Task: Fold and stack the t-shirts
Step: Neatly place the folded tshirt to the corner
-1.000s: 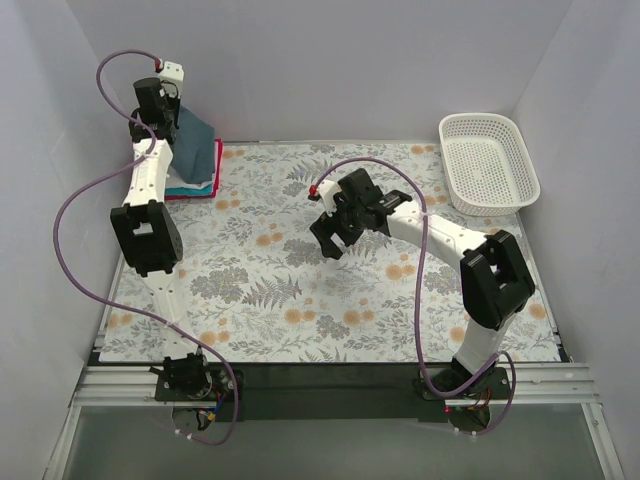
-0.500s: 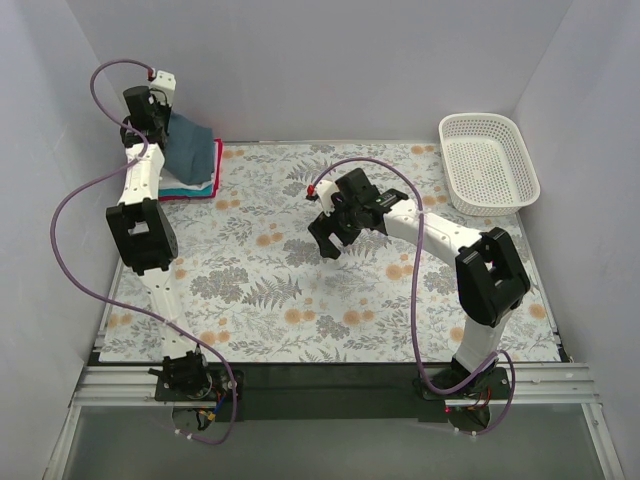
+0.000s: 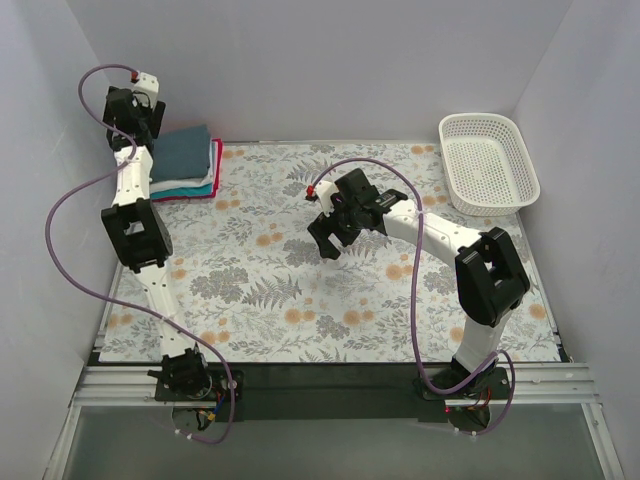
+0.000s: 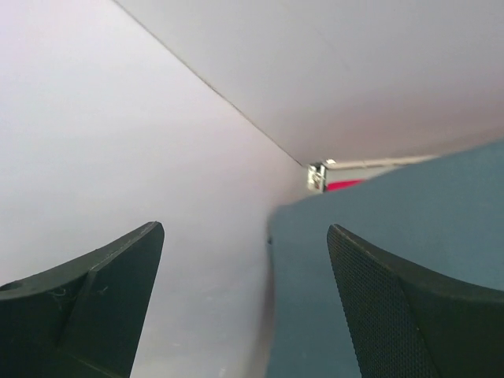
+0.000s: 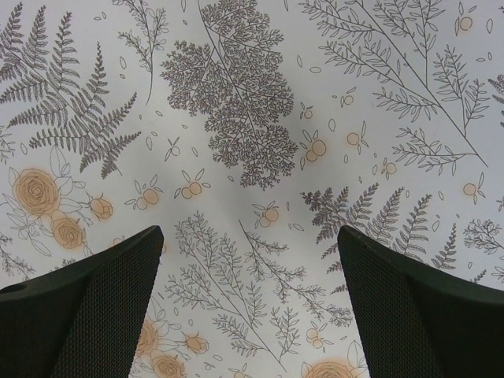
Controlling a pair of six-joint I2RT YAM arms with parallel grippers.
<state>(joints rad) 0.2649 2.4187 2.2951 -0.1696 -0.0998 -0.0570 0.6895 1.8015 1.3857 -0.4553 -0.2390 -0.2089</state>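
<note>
The slate-blue t-shirt (image 3: 186, 150) now lies flat as the top layer of the stack (image 3: 190, 186) in the far-left corner of the tabletop (image 3: 300, 300), with teal, white and red folded edges showing beneath it. A second ago the left arm (image 3: 133, 205) had its jaws clenched on that shirt, which hung tilted and bunched over the pile. Since then the jaws have sprung apart and moved sideways toward the left wall. The left wrist view shows them released, with nothing between them and only the blue cloth below and to one side. The right arm (image 3: 440, 232) has barely shifted: it hovers over the middle of the tabletop, jaws spread wide and holding nothing, with the fern-print cover plain between them. The white mesh basket (image 3: 488, 160) sits in the far-right corner, well apart from the stack. No loose shirt shows anywhere on the tabletop, so the release probably completes this shirt's placement, and the task looks at or near its end. The one thing worth checking is whether the top layer sits square on the pile.
</note>
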